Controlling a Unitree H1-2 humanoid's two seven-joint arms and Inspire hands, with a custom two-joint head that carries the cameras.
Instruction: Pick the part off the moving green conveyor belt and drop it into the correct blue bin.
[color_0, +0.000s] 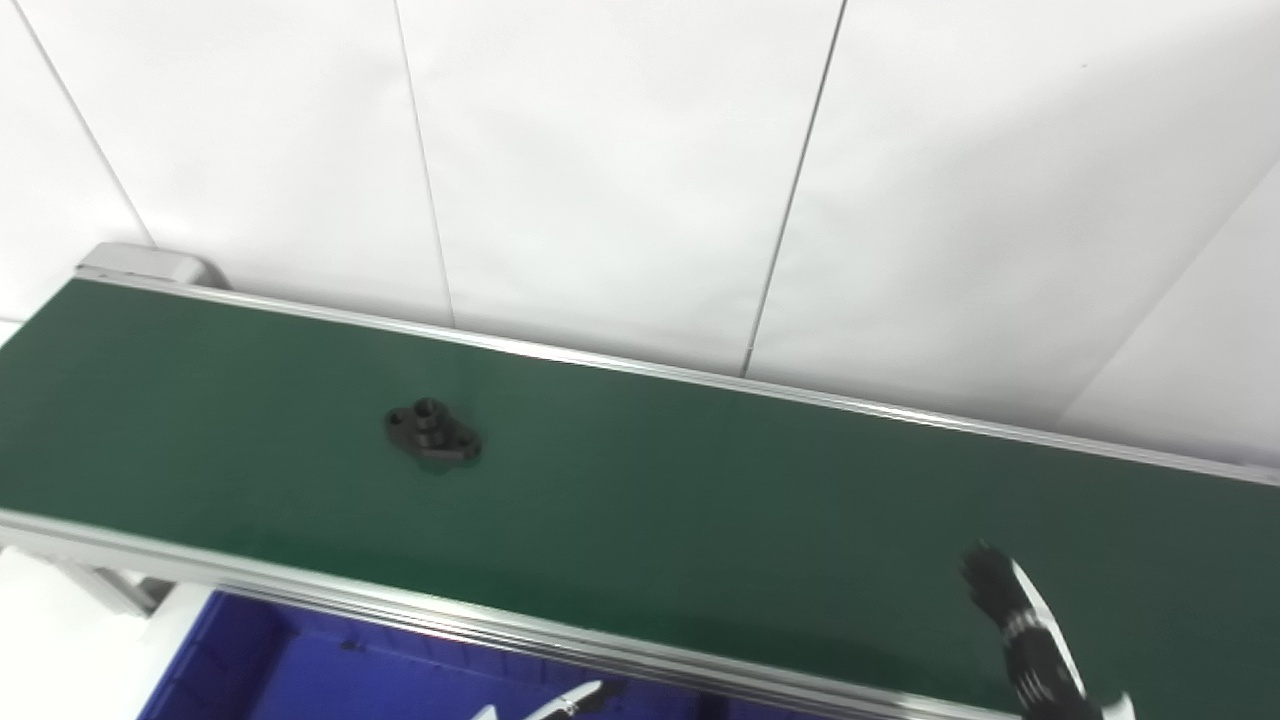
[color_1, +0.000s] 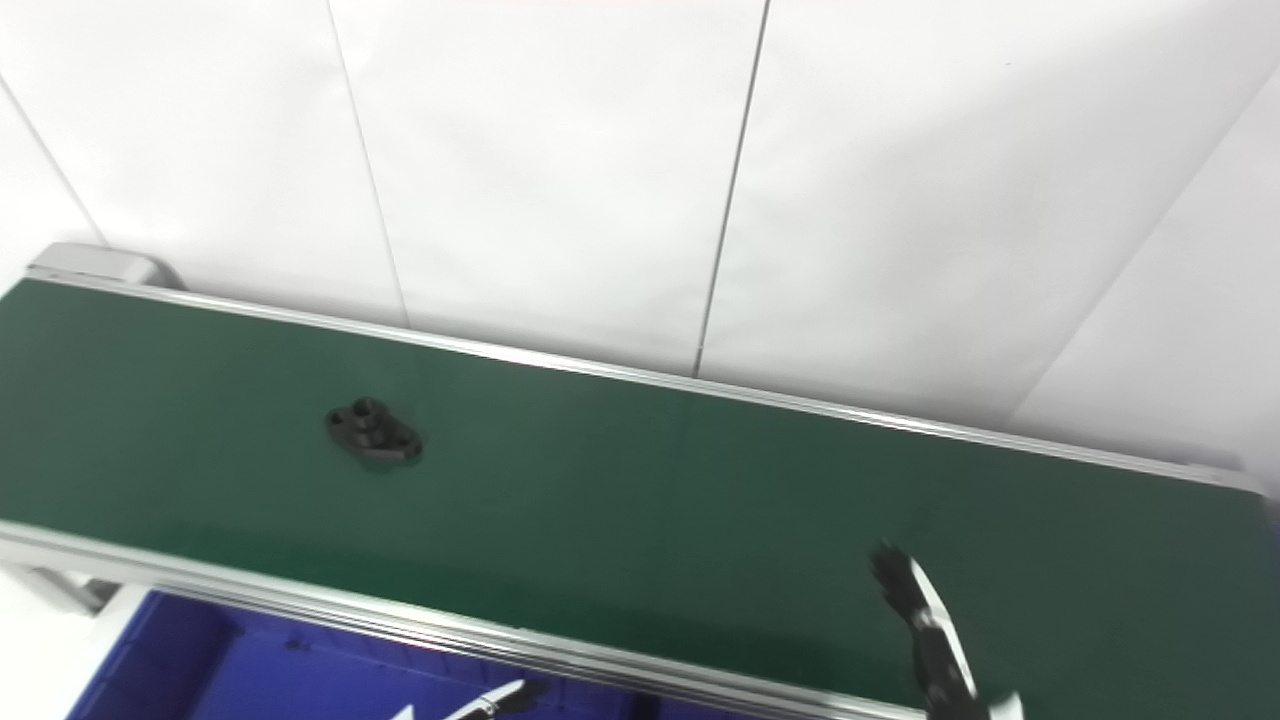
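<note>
A long green conveyor belt (color_0: 700, 500) runs slantwise across my view, from the upper left down toward the right, edged by silver metal rails on its far and near sides. Behind it stands a plain white panelled wall (color_0: 620, 150) with thin dark seams. A small black part (color_0: 433, 430) lies flat on the belt, toward its left end and about midway between the two rails; it looks like an oval flange with a raised round collar in the middle and a hole at each end. Nothing is touching it. Below the near rail, at the bottom left, I can see the inner wall of a blue bin (color_0: 300, 665). My right hand (color_0: 1030, 640) comes up from the bottom right corner over the near part of the belt, well apart from the part; only a dark, slender, blurred stretch of it shows, so I cannot tell how far my fingers are spread, and I see nothing held in them. Of my left hand (color_0: 570, 700) only a pale tip with a dark end pokes in at the bottom edge, over the bin, too little to tell whether it is spread or closed.
</note>
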